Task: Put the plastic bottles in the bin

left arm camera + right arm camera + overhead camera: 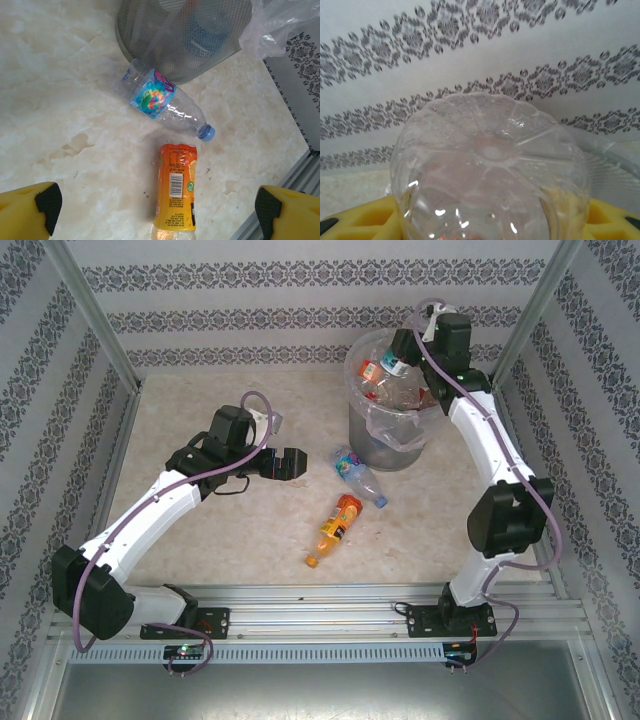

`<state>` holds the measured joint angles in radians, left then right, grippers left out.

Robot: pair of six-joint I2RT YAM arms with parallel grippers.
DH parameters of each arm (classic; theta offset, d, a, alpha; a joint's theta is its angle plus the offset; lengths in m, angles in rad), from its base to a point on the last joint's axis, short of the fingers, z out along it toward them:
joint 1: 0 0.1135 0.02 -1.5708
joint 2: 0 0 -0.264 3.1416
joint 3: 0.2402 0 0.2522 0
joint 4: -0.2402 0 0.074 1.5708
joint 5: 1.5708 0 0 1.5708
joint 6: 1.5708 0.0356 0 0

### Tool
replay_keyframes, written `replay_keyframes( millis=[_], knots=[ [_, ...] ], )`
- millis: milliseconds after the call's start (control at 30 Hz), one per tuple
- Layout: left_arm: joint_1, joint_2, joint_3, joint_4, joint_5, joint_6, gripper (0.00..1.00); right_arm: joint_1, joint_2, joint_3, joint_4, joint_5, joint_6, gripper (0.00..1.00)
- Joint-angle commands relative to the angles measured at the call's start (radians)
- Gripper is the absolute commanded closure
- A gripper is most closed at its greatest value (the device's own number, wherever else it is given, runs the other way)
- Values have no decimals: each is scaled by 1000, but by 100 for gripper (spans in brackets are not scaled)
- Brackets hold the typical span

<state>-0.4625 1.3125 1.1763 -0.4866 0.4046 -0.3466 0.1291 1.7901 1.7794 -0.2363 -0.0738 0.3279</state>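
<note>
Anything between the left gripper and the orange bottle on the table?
Nothing visible. Left gripper is open above bare table; the orange bottle lies ahead, with the blue-label bottle beyond it, by the bin.

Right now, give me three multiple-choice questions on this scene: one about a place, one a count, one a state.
1. Where is the orange bottle?
A: held aloft. B: on the table, beside the blue-label bottle. C: standing upright on a rail.

2. How many bottles lie on the table outside the bin?
A: two. B: four. C: none.

3. The left gripper is:
A: open and empty. B: shut on a cap. C: shut on a bag.

Answers:
1 B, it lies flat on the tabletop next to the blue-label one.
2 A, the orange and the blue-label ones lie there.
3 A, its fingers stand wide apart in the left wrist view, gripping nothing.
</note>
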Motion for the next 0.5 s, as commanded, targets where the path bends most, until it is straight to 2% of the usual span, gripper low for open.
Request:
replay_keyframes(
  millis=[0,300,467],
  knots=[
    [12,-23,-2,-33,-23,20,0,13,71,83,-102,-47,-40,48],
    [14,-17,-1,-43,-37,19,0,36,137,224,-248,-182,-154,49],
    [13,-9,0,-40,-38,17,0,84,168,301,-367,-152,-270,49]
  ],
)
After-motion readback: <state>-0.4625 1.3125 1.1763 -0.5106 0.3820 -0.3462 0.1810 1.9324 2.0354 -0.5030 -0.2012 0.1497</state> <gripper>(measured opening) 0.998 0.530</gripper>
